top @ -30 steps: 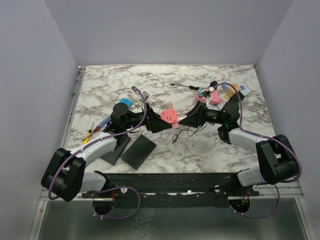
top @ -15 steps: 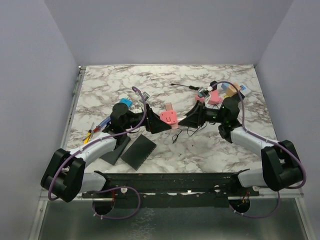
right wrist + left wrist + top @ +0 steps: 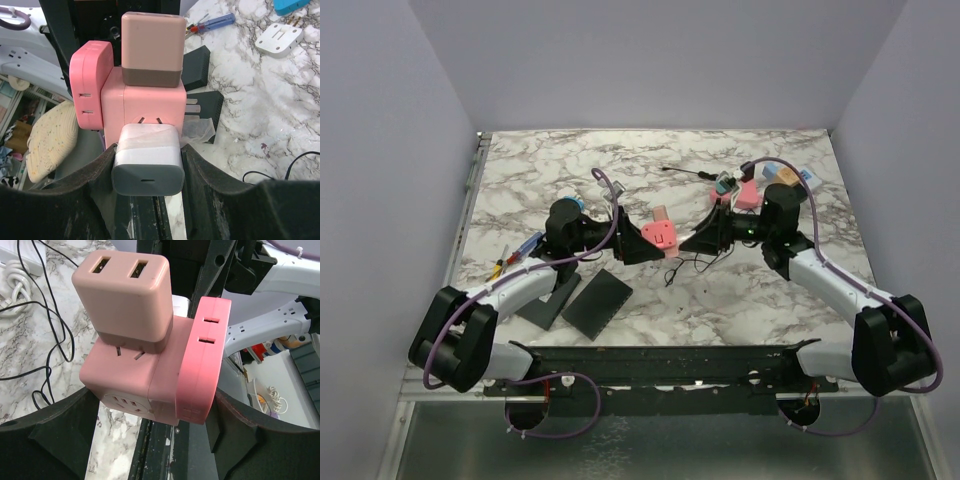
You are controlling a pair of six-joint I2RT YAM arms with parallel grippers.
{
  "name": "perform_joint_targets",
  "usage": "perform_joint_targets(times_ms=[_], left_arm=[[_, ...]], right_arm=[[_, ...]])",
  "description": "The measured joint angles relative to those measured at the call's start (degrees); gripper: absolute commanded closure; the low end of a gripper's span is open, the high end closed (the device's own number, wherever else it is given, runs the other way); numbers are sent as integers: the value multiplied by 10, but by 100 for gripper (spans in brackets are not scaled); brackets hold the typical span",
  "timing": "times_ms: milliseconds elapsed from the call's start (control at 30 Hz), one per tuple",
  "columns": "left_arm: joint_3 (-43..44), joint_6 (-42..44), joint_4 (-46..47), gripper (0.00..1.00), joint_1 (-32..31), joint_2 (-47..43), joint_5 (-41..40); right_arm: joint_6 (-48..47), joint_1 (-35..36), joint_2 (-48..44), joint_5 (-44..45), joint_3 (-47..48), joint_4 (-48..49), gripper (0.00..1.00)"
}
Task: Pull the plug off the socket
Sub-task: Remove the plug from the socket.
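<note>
Right arm [image 3: 830, 285] farther right, tool [image 3: 146, 172] on plug [image 3: 146, 150]

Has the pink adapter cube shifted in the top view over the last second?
No. The pink adapter cube stays in the same place, up and to the right of the flat black pad, as far as the top view shows.

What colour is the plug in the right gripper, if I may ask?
The plug is white with a grey end; right wrist view.
</note>
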Motion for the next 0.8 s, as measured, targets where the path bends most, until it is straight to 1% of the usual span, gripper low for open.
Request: perform_joint_targets(times_ms=[200, 367, 567, 800], left_arm=[[11, -5, -1, 100, 9, 18, 12], [11, -8, 1, 100, 19, 18, 20], [12, -11, 1, 100, 30, 19, 27], [18, -10, 1, 100, 37, 26, 42]], right_arm=[[-21, 9, -1, 34, 28, -68, 100], [-48, 26, 0, 72, 69, -148, 100], [-66, 43, 3, 109, 107, -220, 100], [-70, 47, 4, 114, 113, -230, 100]])
